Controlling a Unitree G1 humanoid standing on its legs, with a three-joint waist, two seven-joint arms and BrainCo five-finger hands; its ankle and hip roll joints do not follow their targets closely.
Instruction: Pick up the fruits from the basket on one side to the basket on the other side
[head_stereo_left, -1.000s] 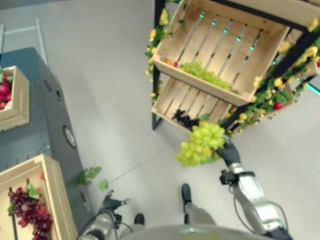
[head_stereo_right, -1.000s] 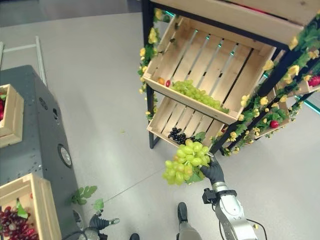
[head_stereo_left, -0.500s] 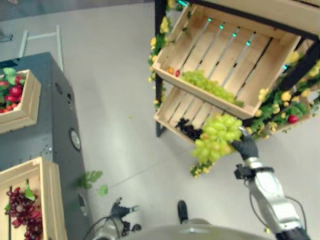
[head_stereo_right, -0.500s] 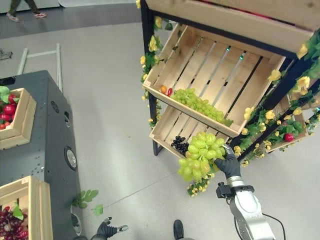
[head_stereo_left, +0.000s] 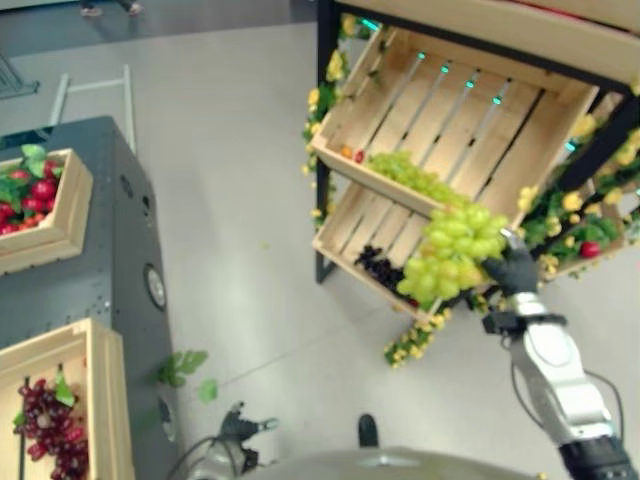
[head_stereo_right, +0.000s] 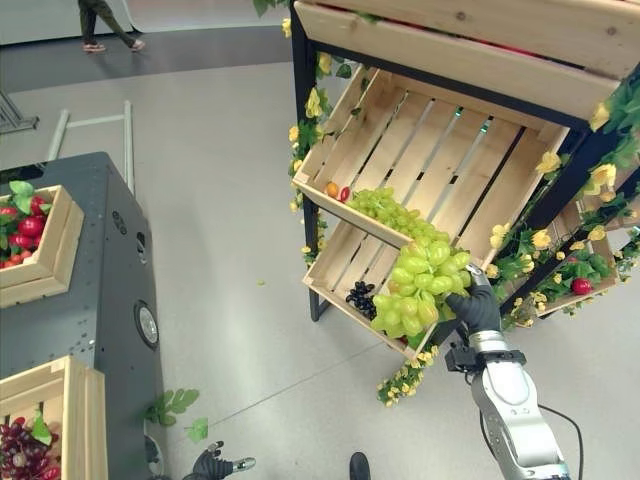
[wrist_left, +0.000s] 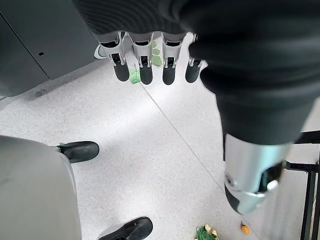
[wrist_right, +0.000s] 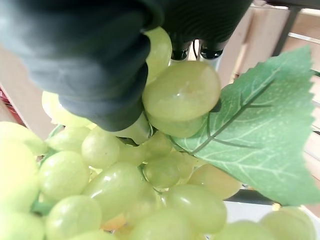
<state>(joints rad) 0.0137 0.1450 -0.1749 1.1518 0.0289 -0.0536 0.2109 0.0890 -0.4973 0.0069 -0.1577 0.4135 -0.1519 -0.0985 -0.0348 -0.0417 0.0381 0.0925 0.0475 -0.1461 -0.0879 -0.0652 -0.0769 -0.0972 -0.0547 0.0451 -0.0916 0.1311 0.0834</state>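
Right hand (head_stereo_right: 477, 308) closed round a bunch of green grapes (head_stereo_right: 418, 287), held up before the front lip of the slatted wooden crate (head_stereo_right: 432, 160) on the black-framed shelf; its fingers are mostly buried behind the fruit (the right wrist view gives glossy oval grapes and one veined leaf (wrist_right: 252, 135)). More green grapes (head_stereo_right: 388, 212) lie inside that crate. Lower crate (head_stereo_right: 352, 268) partly hidden, dark grapes (head_stereo_right: 364, 297) in it. Left hand (wrist_left: 150, 60) hangs over speckled floor, fingers straight, empty. Crate of red grapes (head_stereo_left: 52, 428) cut off at frame edge.
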